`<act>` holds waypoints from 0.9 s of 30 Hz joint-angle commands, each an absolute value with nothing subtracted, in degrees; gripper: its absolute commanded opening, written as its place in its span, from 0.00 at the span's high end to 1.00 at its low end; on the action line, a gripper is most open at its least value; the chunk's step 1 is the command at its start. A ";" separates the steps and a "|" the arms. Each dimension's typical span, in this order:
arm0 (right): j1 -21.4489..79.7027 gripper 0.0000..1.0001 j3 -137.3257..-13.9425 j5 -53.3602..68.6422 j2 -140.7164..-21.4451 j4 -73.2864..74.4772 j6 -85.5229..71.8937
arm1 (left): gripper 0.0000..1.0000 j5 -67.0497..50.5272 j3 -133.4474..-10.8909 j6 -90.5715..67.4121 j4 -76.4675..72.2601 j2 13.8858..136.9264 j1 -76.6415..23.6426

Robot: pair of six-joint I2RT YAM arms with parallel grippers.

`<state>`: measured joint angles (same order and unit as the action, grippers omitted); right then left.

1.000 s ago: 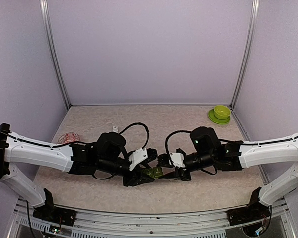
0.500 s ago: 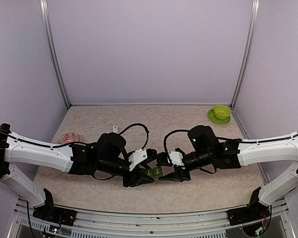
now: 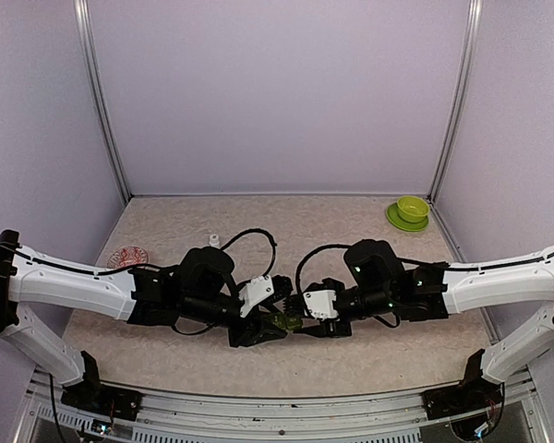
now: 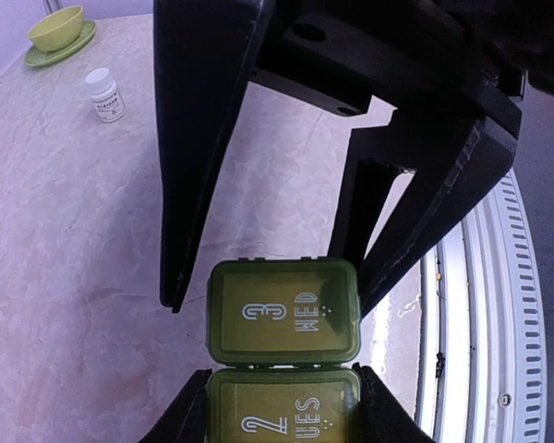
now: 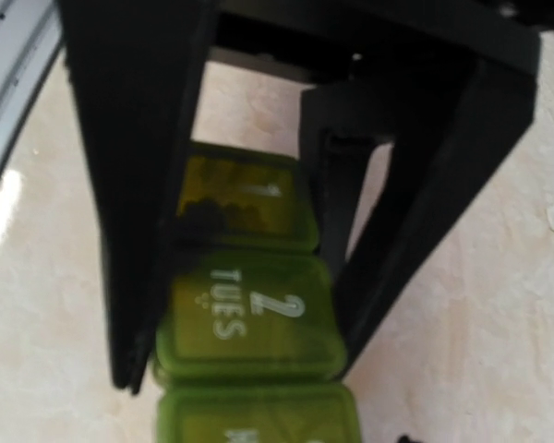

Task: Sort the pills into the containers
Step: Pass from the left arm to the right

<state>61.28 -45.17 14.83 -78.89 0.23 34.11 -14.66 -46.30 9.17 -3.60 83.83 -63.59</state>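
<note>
Where the left gripper (image 4: pixel 268 300) and the right gripper (image 5: pixel 240 367) meet, toward 6 o'clock on the table (image 3: pixel 369 231), the containers (image 4: pixel 284 314) — a dark green strip of joined lidded boxes — lie between them. The left one pinches the box marked TUES by its sides; the right one straddles the WED box, pressing or loose I cannot tell. A lime-green bowl (image 3: pixel 412 207) sits at 2 o'clock, a white bottle (image 3: pixel 214 240) at 10 o'clock.

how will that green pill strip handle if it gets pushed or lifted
The pill strip is small moulded plastic, so probably stiff and light. Its glossy surface suggests it may slip in a grip. Flat and square-edged, it should slide rather than roll.
</note>
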 commanded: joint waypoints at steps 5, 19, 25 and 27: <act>63.86 0.52 -44.89 6.51 -78.49 -1.42 36.73 | 0.76 -15.54 -46.60 9.21 -4.58 83.56 -64.07; 66.35 0.49 -44.57 -2.07 -79.50 -2.84 37.87 | 0.76 -15.64 -46.76 9.10 -4.22 83.15 -64.07; 66.36 0.51 -44.92 -2.62 -79.29 -2.45 37.98 | 0.76 -15.66 -46.93 9.19 -4.13 83.26 -64.03; 66.36 0.52 -45.08 -2.85 -79.72 -2.21 37.89 | 0.76 -15.69 -46.86 9.19 -4.07 83.23 -64.00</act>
